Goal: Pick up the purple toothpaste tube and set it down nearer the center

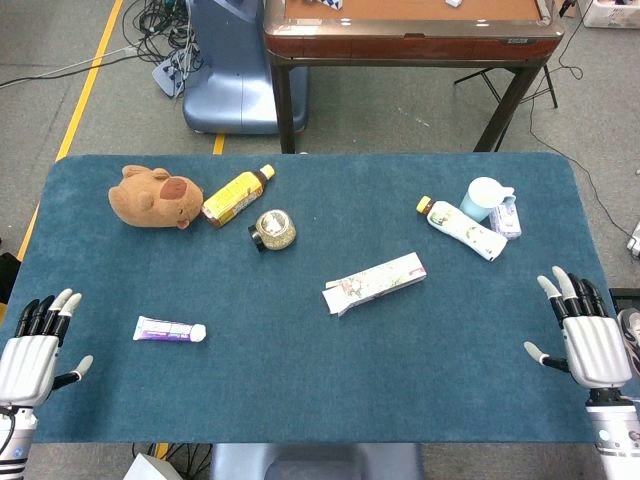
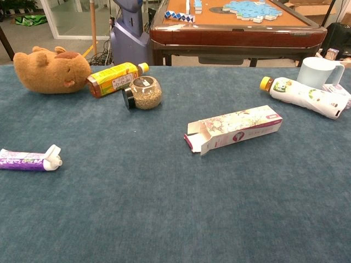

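Observation:
The purple toothpaste tube (image 1: 169, 330) lies flat near the table's front left, its white cap pointing right; the chest view shows the tube (image 2: 30, 159) at the left edge. My left hand (image 1: 33, 352) hovers over the front left corner, fingers spread and holding nothing, a short way left of the tube. At the front right edge my right hand (image 1: 583, 333) is likewise open and empty. Neither hand appears in the chest view.
An opened toothpaste box (image 1: 374, 283) lies near the middle. A plush toy (image 1: 153, 196), yellow bottle (image 1: 235, 196) and small jar (image 1: 273, 230) sit at the back left. A white bottle (image 1: 465, 228), pale blue cup (image 1: 485, 198) and a small pack (image 1: 506, 217) are at the back right.

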You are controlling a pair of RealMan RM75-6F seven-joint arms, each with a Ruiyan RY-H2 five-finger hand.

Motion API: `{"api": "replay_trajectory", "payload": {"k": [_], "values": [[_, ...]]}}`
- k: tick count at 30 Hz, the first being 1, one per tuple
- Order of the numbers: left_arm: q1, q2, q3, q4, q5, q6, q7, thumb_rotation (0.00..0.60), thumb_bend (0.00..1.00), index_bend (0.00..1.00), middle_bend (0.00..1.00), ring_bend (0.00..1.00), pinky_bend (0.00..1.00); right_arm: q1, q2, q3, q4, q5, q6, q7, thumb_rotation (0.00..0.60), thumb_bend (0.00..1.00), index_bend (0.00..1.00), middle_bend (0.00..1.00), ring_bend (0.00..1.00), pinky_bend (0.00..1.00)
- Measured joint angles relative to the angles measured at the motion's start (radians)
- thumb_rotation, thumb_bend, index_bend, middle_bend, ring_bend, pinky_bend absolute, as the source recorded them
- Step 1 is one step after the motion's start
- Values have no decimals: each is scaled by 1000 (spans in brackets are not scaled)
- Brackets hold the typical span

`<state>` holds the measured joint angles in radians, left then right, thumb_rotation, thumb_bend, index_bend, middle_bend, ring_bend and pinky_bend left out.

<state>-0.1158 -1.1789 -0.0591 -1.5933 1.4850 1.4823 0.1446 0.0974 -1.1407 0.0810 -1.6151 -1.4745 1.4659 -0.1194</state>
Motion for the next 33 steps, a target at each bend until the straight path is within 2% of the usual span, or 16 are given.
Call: {"api": "replay_trajectory", "payload": {"k": [9, 14, 18, 21, 27, 33], "values": [[-17, 3, 1, 2, -1, -30, -5, 600, 208, 0, 7, 65, 15, 3, 12, 5, -6, -7, 6, 3, 600, 0, 0, 0, 0, 0], [-54, 21, 1, 6, 2, -98, -21, 600, 208, 5, 14, 71, 15, 14, 55, 28, -41, -22, 25, -21, 600, 0, 0, 0, 0, 0], [-102, 33, 0, 11, 3, -179, -46, 600, 208, 124, 60, 88, 15, 24, 97, 48, -86, -37, 40, -57, 600, 0, 0, 0, 0, 0], [-146, 35, -4, 25, 0, -247, -70, 600, 208, 176, 111, 114, 15, 33, 129, 60, -122, -47, 47, -79, 600, 0, 0, 0, 0, 0], [-226, -1, -21, 85, -21, -346, -104, 600, 208, 231, 169, 152, 35, 42, 156, 66, -155, -58, 48, -97, 600, 0, 0, 0, 0, 0], [-263, -32, -22, 96, -71, -412, -54, 600, 207, 254, 219, 195, 63, 34, 158, 61, -153, -47, 53, -88, 600, 0, 0, 0, 0, 0]]}}
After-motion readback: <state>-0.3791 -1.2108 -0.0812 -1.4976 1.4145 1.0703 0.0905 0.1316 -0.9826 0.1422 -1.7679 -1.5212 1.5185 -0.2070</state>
